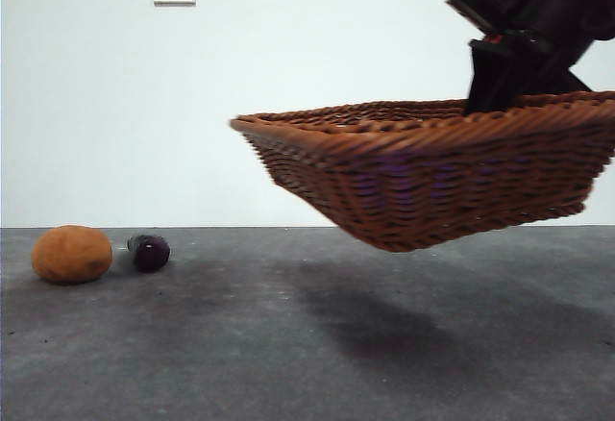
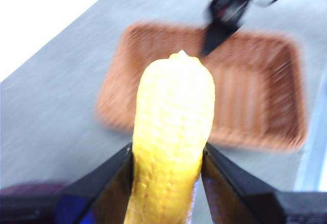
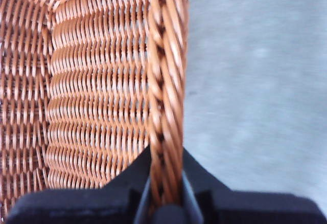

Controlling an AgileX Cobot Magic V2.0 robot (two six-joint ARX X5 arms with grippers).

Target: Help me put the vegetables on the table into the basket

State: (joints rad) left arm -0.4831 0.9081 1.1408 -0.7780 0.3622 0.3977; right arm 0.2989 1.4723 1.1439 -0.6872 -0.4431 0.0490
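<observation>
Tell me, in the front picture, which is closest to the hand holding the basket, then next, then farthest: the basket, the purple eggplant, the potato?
Measured from the right hand, which is pinching the rim:
1. The basket: touching the hand, lifted off the table.
2. The eggplant: far to the picture's left, on the table.
3. The potato: just past the eggplant, nearest the left edge.

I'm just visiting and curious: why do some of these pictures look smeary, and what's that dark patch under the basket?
Left wrist view: the basket and the other arm's gripper above it are blurred, and the corn is glary. Front view: the moving basket and gripper are smeared, the things on the table sharp, and the dark patch on the table is the shadow of the lifted basket. Right wrist view: weave crisp, table soft.
</observation>
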